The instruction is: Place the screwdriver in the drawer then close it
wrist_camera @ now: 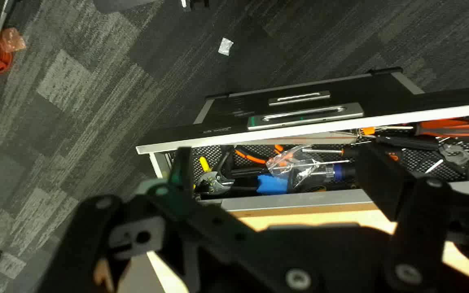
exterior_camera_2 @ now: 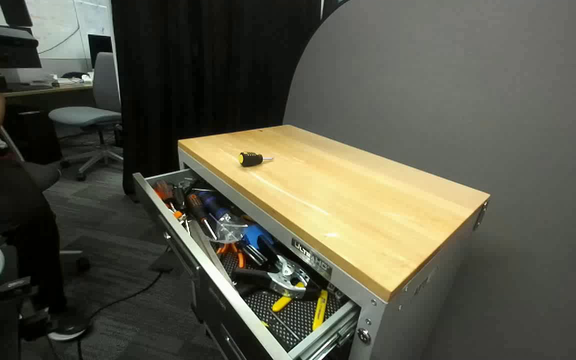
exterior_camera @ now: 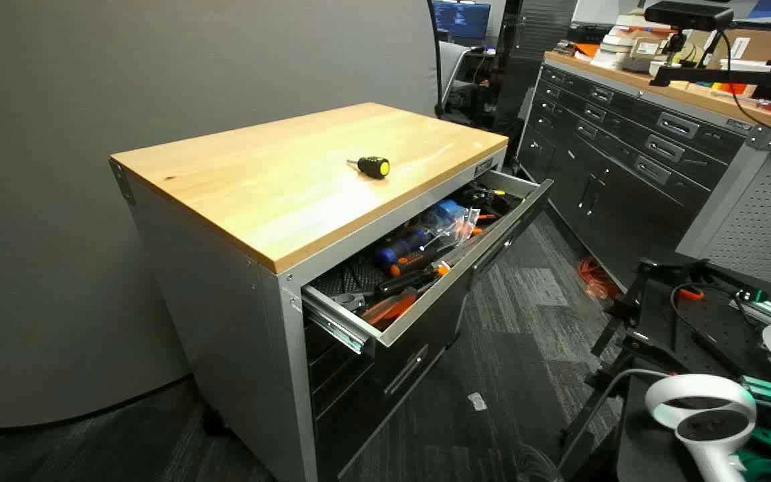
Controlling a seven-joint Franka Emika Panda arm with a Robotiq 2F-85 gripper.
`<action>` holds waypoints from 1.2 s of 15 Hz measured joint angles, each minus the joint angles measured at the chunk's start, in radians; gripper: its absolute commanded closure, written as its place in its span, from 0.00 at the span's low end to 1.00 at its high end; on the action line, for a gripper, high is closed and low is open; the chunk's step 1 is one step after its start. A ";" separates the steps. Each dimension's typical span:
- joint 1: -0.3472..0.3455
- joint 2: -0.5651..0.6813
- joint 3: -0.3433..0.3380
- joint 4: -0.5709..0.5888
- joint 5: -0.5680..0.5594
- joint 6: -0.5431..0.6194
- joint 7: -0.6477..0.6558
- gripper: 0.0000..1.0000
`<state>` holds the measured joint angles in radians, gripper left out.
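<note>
The gripper (wrist_camera: 276, 154) stands wide in the wrist view with nothing held between its jaws, facing down over the pulled-out drawer (wrist_camera: 218, 140). Neither exterior view shows it, but it is well above the tabletop. Behind it, at the bottom of the wrist view, runs a strip of the tabletop (wrist_camera: 332, 216), and the coming move seems to lead back that way. The screwdriver (exterior_camera: 373, 167) lies on its side on that wood, not visible from the wrist. In both exterior views it rests nearer the drawer-side edge than the back, its shank pointing away from the drawer, its long axis roughly square to that edge. The jaws look set to close along the drawer's length, so pinching across the handle should need little turning.

The drawer is crowded: a clear bag (wrist_camera: 289, 165), a metal clamp (exterior_camera_2: 288, 277), a yellow-handled tool (exterior_camera_2: 320, 311), orange-red handles (exterior_camera: 392, 308). Something standing proud there could catch under the tabletop during closing. A person (exterior_camera_2: 13, 215) sits well apart.
</note>
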<state>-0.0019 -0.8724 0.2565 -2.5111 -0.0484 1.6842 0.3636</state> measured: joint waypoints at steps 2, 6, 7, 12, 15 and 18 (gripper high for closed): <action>0.000 -0.001 0.000 0.010 0.000 0.001 0.000 0.00; 0.000 -0.004 0.000 0.016 0.000 0.001 0.000 0.00; 0.000 -0.004 0.000 0.016 0.000 0.001 0.000 0.00; 0.000 -0.004 0.000 0.016 0.000 0.001 0.000 0.00; 0.000 -0.004 0.000 0.016 0.000 0.001 0.000 0.00; 0.000 -0.003 0.000 0.015 0.000 0.000 0.000 0.00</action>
<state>-0.0018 -0.8758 0.2565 -2.4962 -0.0484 1.6845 0.3636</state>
